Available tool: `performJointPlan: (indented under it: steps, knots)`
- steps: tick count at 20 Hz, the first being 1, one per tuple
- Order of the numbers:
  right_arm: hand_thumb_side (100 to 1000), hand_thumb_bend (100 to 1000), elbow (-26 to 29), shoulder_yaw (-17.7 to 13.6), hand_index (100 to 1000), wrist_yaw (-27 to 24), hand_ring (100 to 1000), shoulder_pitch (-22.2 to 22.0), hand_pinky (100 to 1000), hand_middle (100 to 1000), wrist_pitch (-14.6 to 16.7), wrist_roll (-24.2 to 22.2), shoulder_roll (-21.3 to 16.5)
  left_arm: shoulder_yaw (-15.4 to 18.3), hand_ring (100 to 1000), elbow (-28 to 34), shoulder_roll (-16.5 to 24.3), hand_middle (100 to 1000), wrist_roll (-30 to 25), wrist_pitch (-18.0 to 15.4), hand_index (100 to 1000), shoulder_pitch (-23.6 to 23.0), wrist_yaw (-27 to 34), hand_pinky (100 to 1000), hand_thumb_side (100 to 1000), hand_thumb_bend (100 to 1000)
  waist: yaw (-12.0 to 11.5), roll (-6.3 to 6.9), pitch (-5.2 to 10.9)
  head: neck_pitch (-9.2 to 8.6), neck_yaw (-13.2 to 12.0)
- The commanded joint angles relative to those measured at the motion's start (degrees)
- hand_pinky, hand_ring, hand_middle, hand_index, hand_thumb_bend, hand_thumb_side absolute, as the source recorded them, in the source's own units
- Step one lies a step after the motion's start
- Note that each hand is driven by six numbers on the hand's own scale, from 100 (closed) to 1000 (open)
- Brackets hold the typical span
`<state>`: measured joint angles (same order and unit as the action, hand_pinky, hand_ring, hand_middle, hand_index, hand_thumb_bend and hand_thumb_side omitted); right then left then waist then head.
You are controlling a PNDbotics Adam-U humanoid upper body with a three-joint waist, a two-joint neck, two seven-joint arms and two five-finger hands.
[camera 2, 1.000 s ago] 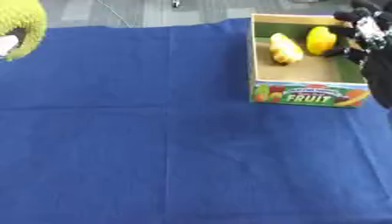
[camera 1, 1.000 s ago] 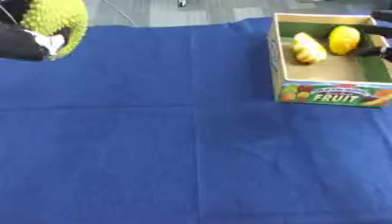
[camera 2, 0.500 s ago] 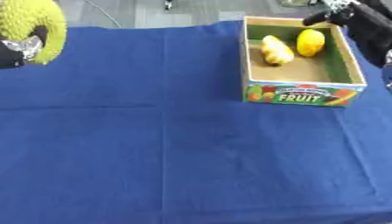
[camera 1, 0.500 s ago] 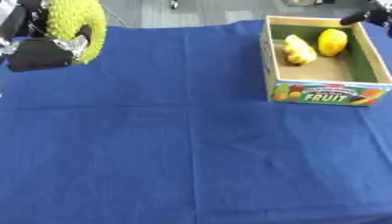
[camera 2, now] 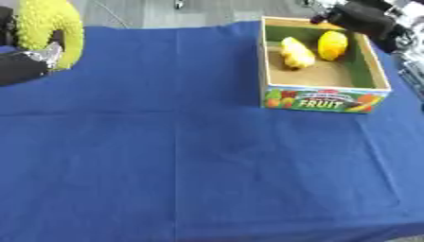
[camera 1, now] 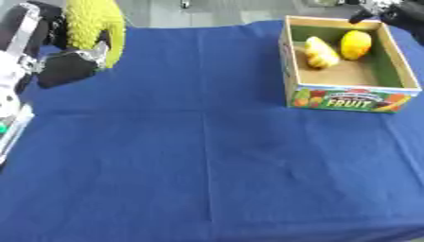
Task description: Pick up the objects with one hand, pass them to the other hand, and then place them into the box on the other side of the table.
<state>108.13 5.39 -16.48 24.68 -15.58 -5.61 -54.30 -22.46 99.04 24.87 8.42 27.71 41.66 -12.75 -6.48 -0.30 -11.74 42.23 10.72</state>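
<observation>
bumpy yellow-green fruit [camera 1: 92,26] in left hand [camera 1: 66,66]; cardboard box [camera 1: 344,97] apart.

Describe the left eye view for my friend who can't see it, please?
The robot's left hand holds a bumpy yellow-green fruit at the upper left of a table under a blue cloth. At the upper right stands an open cardboard box marked FRUIT, with two yellow fruits inside, and the dark right hand shows beyond its far corner.

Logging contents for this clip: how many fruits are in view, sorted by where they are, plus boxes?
Fruits in the box: 2, a pale yellow one and a deeper yellow one
Spiky yellow-green fruit in the left robot hand: 1
Box: 1
Total: 4
</observation>
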Motion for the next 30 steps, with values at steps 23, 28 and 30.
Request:
performJointPlan:
  steps: [23, 28, 30]
  knots:
    - [391, 100, -7.19, 8.7, 1000, 2.91, 969, 10.88, 742, 956, -0.77, -16.43, 1.73, -5.0, 459, -5.33, -6.34, 382, -8.01, -10.97, 311, 4.01, -4.43, 518, 194, 211, -1.13, -1.28, 2.23, -0.13, 2.34]
    - [167, 100, -8.66, 9.3, 1000, 4.52, 963, 12.37, 747, 946, 0.17, -18.85, 2.81, -5.7, 459, -5.49, -8.1, 383, -9.56, -11.9, 310, 5.27, -5.25, 518, 194, 209, -1.27, -1.25, 2.2, 0.4, 2.22]
    - [138, 100, -9.05, 9.51, 1000, 4.8, 963, 13.01, 750, 946, 0.37, -19.55, 3.14, -5.88, 459, -5.45, -8.65, 383, -9.94, -12.18, 310, 5.57, -5.3, 518, 194, 208, -1.38, -1.2, 2.2, 0.55, 2.11]
